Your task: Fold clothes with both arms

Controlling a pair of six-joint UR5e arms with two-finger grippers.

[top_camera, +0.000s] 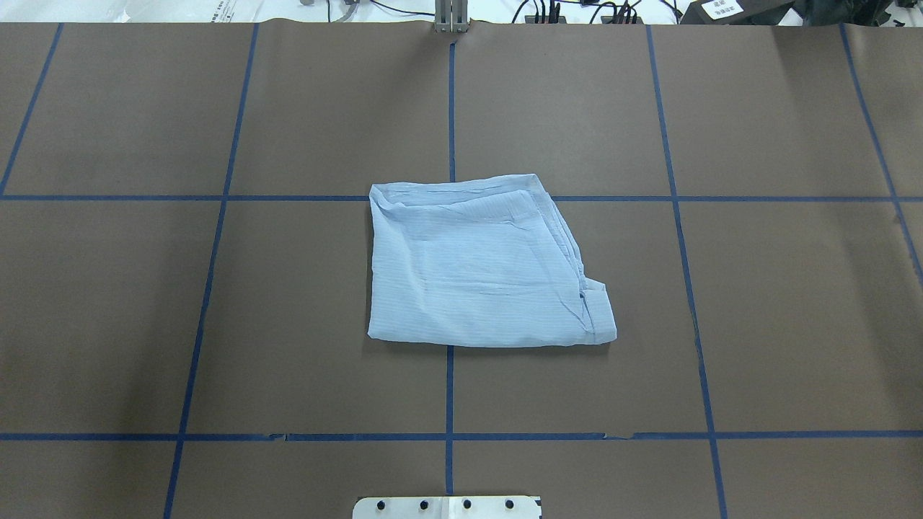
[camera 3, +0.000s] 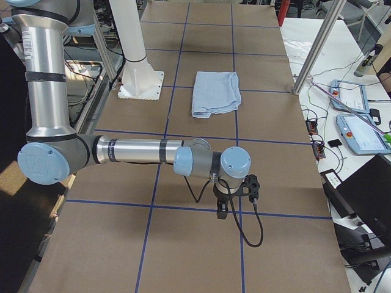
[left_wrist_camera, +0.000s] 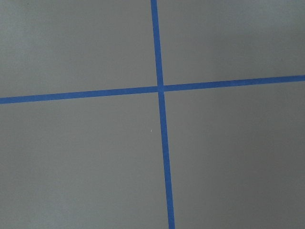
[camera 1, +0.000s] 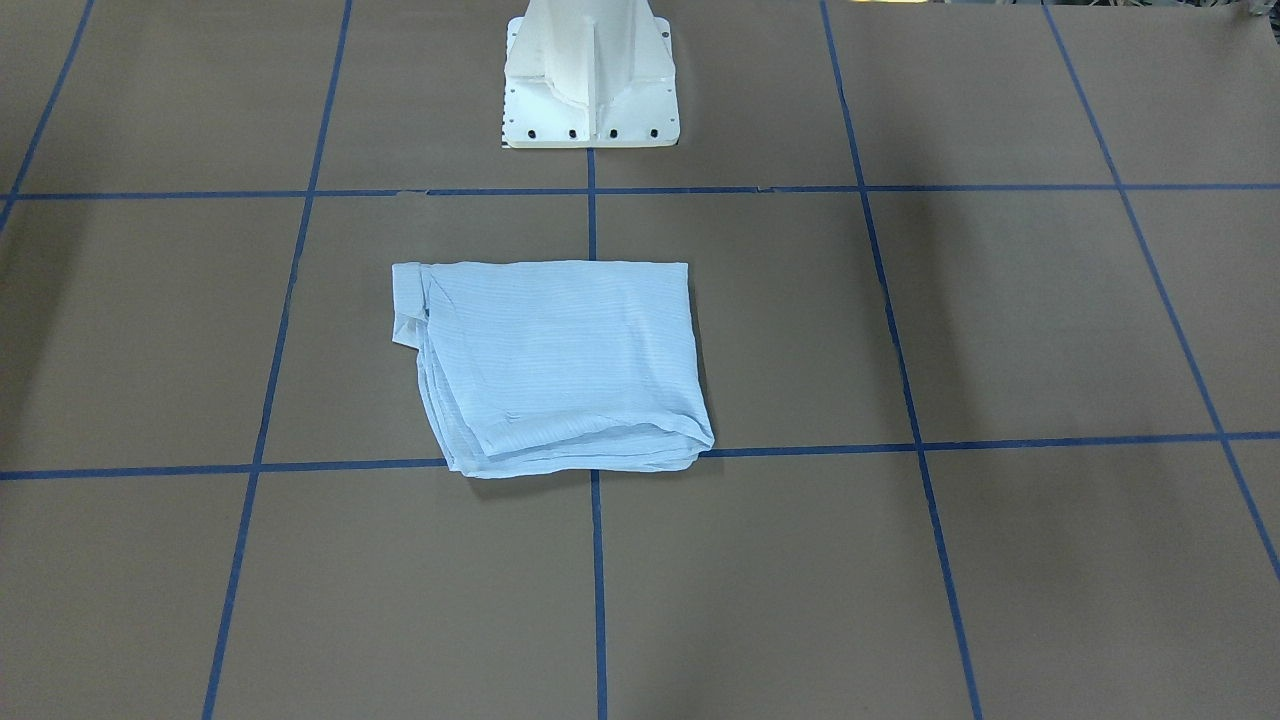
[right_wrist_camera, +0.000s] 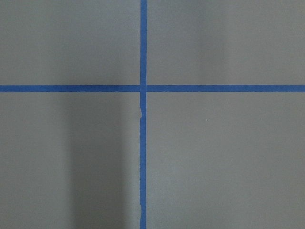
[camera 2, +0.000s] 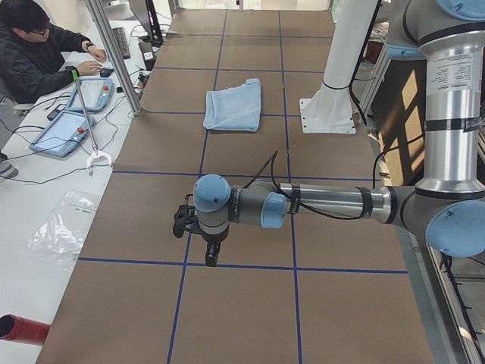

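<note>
Shirt [camera 1: 560, 360] is seen folded into a rough rectangle, flat on the brown bench [camera 1: 1000, 320], approx. mid-view. Fine stripes are visible across the top layer. Stacked layer edges are shown along the view's left side and bottom edge; the top and right edges are cleaner. A small flap [camera 1: 407, 318] is turned out at the upper-left corner. The bench is gridded w/ blue tape [camera 1: 880, 300]. The centre vertical line is covered by the shirt, and the lower horizontal line is overlapped by its bottom edge. A white base [camera 1: 590, 90] is set at top centre, well apart from the shirt, w/ four dark holes [camera 1: 573, 133] along its near edge.
</note>
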